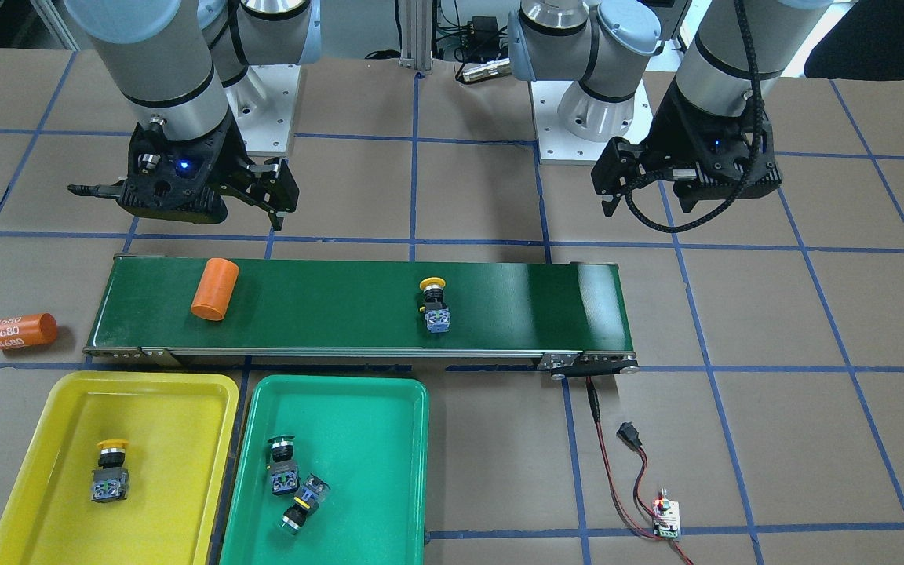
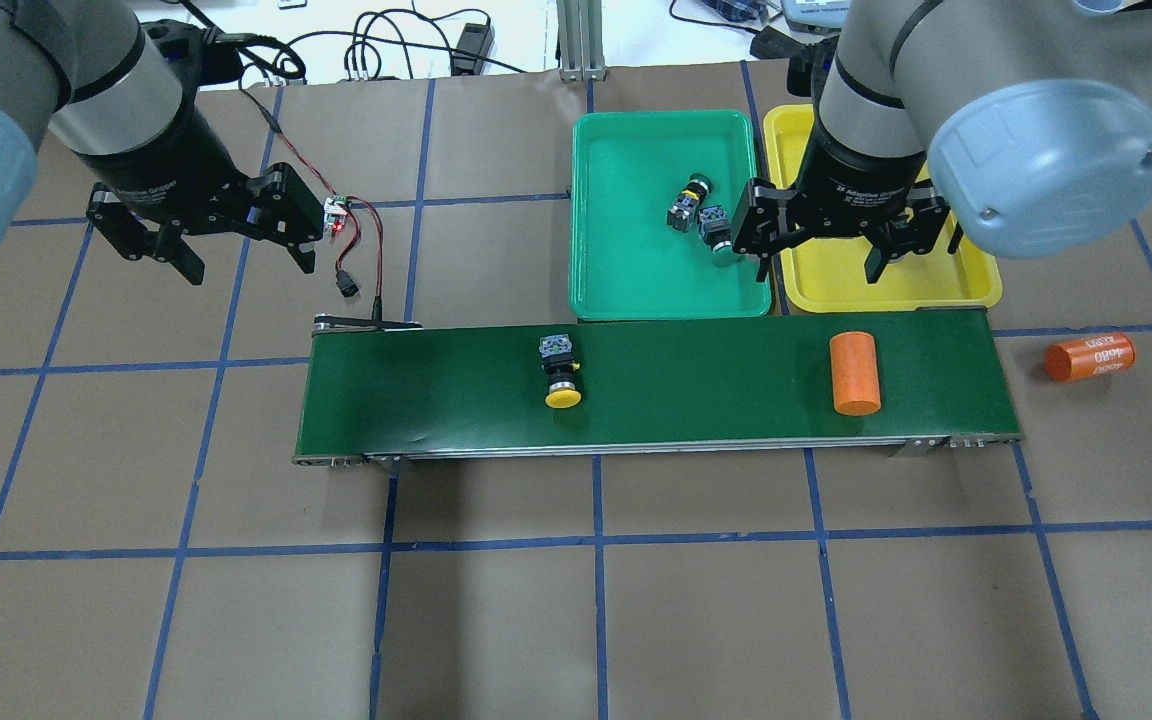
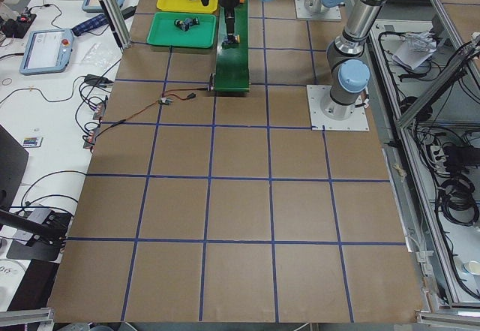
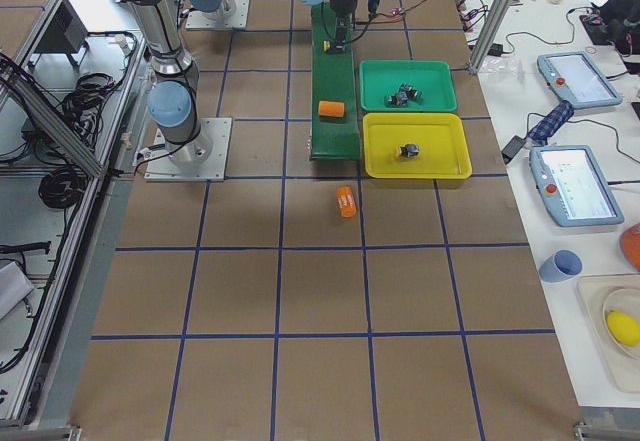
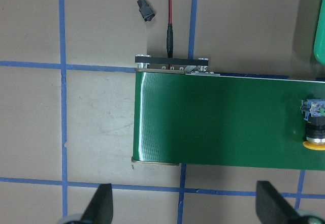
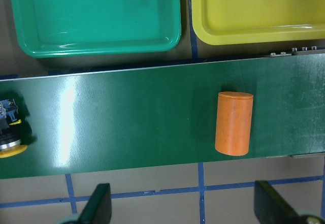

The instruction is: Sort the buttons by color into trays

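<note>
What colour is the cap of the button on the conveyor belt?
Yellow; the button shows best in the overhead exterior view.

First yellow-capped button (image 1: pixel 434 306) is lying on its side near the middle of the conveyor belt (image 1: pixel 326 302), cap pointing toward the robot, blue-grey contact block toward the trays. Yellow tray (image 1: pixel 177 424) and green tray (image 1: pixel 373 439) are sitting side by side along the belt's operator side. Second yellow-capped button (image 1: pixel 111 471) is lying in the yellow tray. One green-capped button (image 1: pixel 282 465) and the other green-capped button (image 1: pixel 304 504) are lying in the green tray, contact blocks close together, caps pointing apart.
</note>
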